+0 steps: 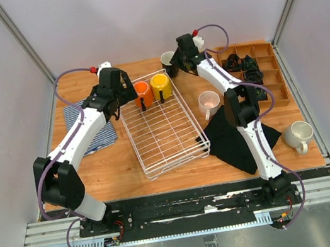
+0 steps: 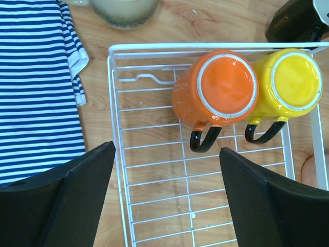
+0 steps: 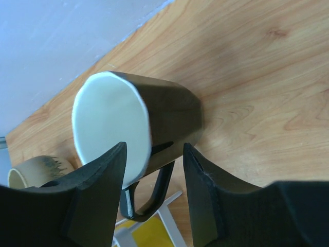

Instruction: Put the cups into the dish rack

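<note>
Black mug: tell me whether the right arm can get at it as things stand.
Probably yes. The right tool hangs right over the black mug, one finger over its white inside and the other outside the wall, by the handle. Nothing lies between them.

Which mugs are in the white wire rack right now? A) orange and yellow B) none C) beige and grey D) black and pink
A: the orange mug and yellow mug sit bottoms-up, side by side at the far end of the dish rack.
</note>
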Robot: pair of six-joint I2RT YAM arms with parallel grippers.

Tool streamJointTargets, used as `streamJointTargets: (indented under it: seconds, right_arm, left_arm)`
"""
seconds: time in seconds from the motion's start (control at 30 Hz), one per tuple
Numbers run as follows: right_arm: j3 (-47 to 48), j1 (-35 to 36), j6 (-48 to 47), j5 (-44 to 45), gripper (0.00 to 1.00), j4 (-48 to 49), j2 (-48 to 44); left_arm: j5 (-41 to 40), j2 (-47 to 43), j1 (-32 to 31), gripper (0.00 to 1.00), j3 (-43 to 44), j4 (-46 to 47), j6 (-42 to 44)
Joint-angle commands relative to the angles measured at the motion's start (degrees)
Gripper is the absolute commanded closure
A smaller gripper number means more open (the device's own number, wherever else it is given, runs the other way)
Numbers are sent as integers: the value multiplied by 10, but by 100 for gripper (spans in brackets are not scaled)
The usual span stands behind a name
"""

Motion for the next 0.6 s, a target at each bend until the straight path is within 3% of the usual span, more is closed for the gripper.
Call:
streamJointTargets:
  seconds: [0.0,0.2,0.33,0.4,0.57]
  right_arm:
    - [21,-13,7,14,52,-5,18]
    - [4,-20,8,4,57,-1,25]
    - [-7,-24,8,-3,76,6,23]
    - [-14,-27,8,-7,95,11,20]
    - [-29,-36,4,-34,99,37,14]
  left_arm:
    - [-18,7,5,12,18,7,7]
    - [-21,12,6,12,22,3,7]
    - [-19,16,7,12,27,1,5]
    - [-18,19,7,12,28,2,4]
    - [-13,24,7,12,33,2,2]
